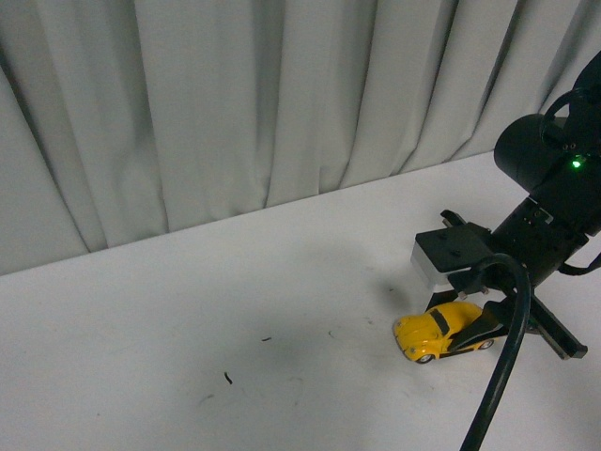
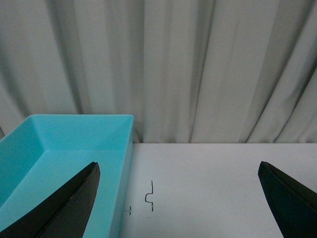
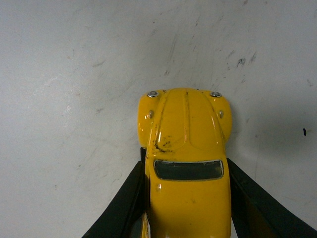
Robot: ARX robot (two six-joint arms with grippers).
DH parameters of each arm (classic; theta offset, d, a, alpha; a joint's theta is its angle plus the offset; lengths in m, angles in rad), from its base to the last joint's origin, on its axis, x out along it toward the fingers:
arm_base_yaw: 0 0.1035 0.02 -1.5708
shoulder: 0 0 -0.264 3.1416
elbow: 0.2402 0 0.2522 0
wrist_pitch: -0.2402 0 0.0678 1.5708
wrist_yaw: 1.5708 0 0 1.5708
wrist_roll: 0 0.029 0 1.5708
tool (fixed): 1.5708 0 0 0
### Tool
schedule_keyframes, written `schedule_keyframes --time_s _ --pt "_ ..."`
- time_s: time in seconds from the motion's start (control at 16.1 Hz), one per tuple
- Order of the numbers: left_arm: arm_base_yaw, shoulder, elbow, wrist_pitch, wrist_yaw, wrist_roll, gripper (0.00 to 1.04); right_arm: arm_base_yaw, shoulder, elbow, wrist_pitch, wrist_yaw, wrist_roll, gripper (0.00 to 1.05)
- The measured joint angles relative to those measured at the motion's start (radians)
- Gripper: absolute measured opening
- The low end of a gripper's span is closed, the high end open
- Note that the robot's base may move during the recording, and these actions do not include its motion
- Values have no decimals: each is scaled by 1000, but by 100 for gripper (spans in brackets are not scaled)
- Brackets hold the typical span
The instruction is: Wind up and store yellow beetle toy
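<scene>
Yellow beetle toy (image 3: 187, 198) between fingers (image 3: 124, 203) of right hand (image 3: 185, 161)

A pale grey curtain (image 1: 282, 94) hung in deep vertical folds across the whole back, reaching down to the far edge of a table (image 1: 141, 357). The table was white and matte, its top scuffed with faint grey scratches and a few small dark marks (image 1: 228, 379). The light was soft and even, leaving only weak shadows in the folds and on the top.
</scene>
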Motion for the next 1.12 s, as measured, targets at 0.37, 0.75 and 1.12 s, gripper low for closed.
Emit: schedule_keyframes --time_s 0.37,0.75,1.12 --pt "0 0 0 0 0 0 98 2 -3 0 7 -3 0 41" --pt "0 0 0 0 0 0 98 2 3 -11 20 24 2 100" --pt "0 0 0 0 0 0 98 3 3 -11 28 26 2 98"
